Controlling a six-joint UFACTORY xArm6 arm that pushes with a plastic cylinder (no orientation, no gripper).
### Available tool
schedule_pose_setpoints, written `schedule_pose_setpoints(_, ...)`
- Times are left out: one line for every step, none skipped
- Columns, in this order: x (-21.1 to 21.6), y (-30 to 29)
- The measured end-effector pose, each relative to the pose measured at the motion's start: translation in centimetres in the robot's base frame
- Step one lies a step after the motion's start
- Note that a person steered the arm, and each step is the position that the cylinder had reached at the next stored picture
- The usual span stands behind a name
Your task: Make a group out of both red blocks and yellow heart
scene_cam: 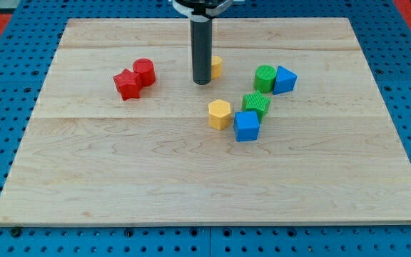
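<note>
Two red blocks sit touching at the view's upper left: a red star-like block and a red cylinder. A yellow block, largely hidden behind the rod so its shape is unclear, sits near the top centre. My tip rests on the board right against that yellow block's left side, well to the right of the red pair. A second yellow block, a hexagon, lies lower, just below and right of my tip.
A green cylinder and a blue block touch at the upper right. A green block and a blue cube sit beside the yellow hexagon. The wooden board lies on a blue pegboard.
</note>
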State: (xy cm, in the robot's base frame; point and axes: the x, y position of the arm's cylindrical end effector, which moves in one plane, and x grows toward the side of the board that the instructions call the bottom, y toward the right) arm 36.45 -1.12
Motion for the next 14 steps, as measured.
schedule_pose_setpoints(0.0,4.1)
schedule_pose_setpoints(-2.2,6.3)
schedule_pose_setpoints(-4.4,4.5)
schedule_pose_setpoints(-4.1,-1.7)
schedule_pose_setpoints(-4.0,-5.4)
schedule_pose_setpoints(-4.0,-3.3)
schedule_pose_setpoints(-2.1,0.4)
schedule_pose_setpoints(2.9,-1.0)
schedule_pose_setpoints(4.7,-5.2)
schedule_pose_setpoints(4.0,-9.1)
schedule_pose_setpoints(3.0,-11.0)
schedule_pose_setpoints(3.1,-11.3)
schedule_pose_setpoints(6.6,-9.6)
schedule_pose_setpoints(10.5,-6.9)
